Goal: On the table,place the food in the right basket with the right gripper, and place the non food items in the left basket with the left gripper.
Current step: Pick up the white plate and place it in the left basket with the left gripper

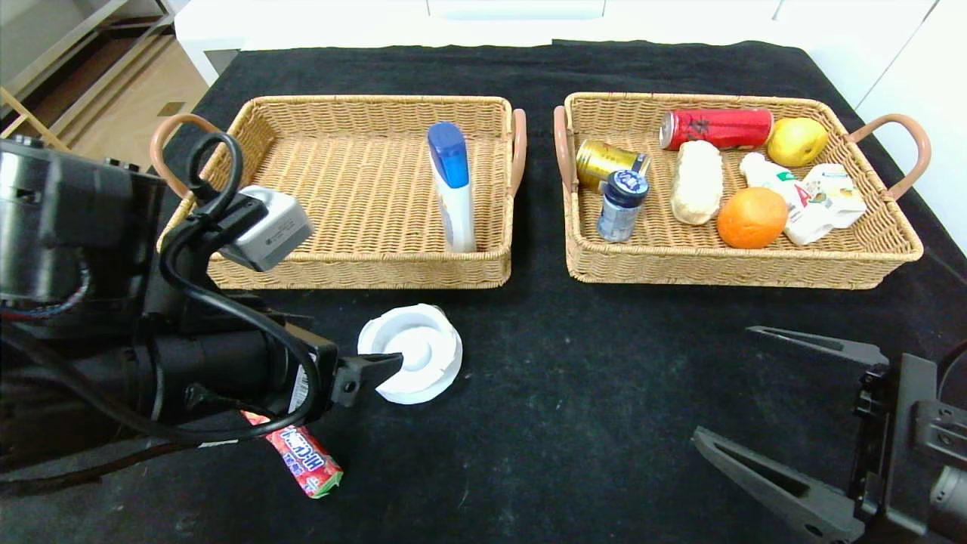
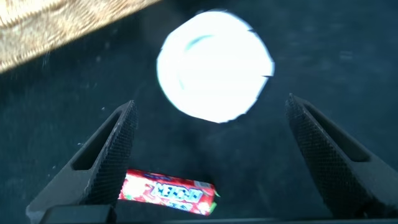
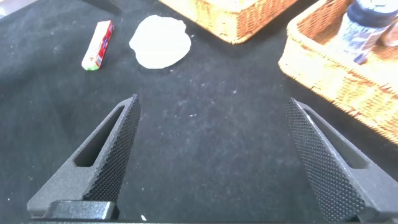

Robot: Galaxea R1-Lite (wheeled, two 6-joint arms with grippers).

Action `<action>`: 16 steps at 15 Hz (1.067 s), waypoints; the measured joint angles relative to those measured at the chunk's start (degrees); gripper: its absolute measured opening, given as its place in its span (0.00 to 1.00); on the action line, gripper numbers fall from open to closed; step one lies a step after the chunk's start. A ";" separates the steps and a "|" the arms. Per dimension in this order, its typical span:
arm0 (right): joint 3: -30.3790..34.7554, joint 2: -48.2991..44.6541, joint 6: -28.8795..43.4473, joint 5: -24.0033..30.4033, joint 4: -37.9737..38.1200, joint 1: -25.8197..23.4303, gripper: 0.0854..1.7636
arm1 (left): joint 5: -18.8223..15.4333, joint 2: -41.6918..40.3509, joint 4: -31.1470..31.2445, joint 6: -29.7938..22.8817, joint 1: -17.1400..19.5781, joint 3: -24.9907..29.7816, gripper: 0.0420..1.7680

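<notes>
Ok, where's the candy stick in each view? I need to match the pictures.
Head view: candy stick lies on the black cloth, low and left of centre, partly under the left arm.
Left wrist view: at the bottom edge, by one finger of the open left gripper.
Right wrist view: far off, upper left.
Shared landmark: the white round dish lies on the cloth close to it in all three.
</notes>
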 joint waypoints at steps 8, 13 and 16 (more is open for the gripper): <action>0.01 -0.41 0.00 -0.15 0.09 -0.40 0.96 | 2.44 7.56 2.21 -4.49 4.80 -4.55 0.97; 0.34 -0.26 0.00 -0.15 0.13 -0.43 0.96 | 2.54 10.37 2.16 -4.58 6.39 -6.97 0.97; 0.37 -0.37 -0.06 -0.17 0.05 -0.35 0.97 | 2.54 11.97 1.77 -4.80 6.42 -7.01 0.97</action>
